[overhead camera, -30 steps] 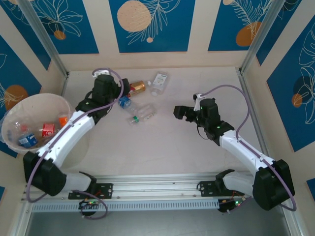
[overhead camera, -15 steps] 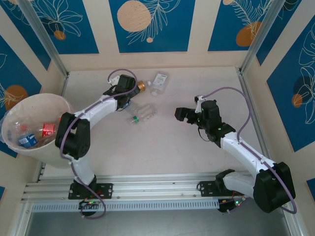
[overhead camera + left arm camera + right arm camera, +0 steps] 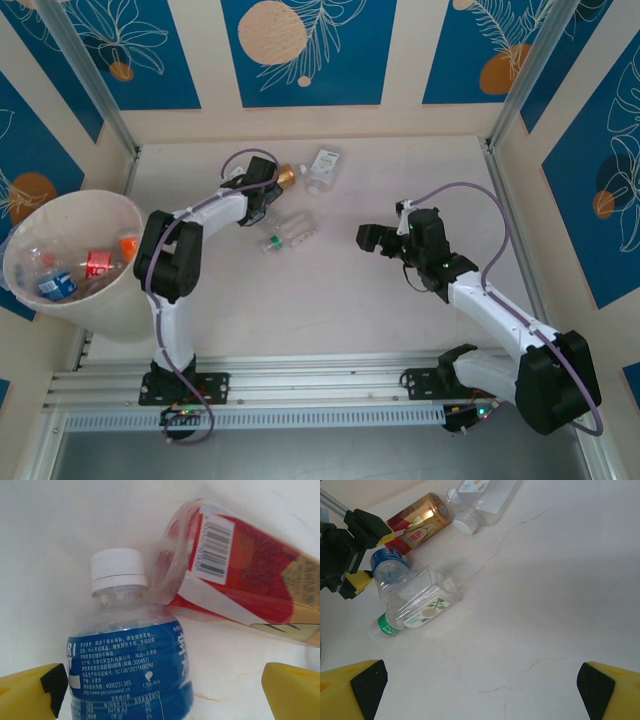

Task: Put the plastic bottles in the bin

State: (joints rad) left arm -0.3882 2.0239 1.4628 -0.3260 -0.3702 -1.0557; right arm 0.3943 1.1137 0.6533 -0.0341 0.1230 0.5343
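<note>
Though wide apart as before, left fingers (image 3: 25,692) now astride the blue-labelled bottle (image 3: 131,680); right fingers (image 3: 350,686) wide, barely shifted.

The left arm (image 3: 175,255) has swung off the bin's (image 3: 115,310) rim and folded up near its base, bringing the left tool (image 3: 262,196) rightward. The blue-labelled bottle (image 3: 130,680) now lies between its wide-spread fingers (image 3: 25,695).

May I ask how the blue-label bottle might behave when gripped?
The blue-label bottle looks empty: probably light, thin-walled, easily squashed. Lying on its side, it may roll, nudging the red-label bottle touching it.
</note>
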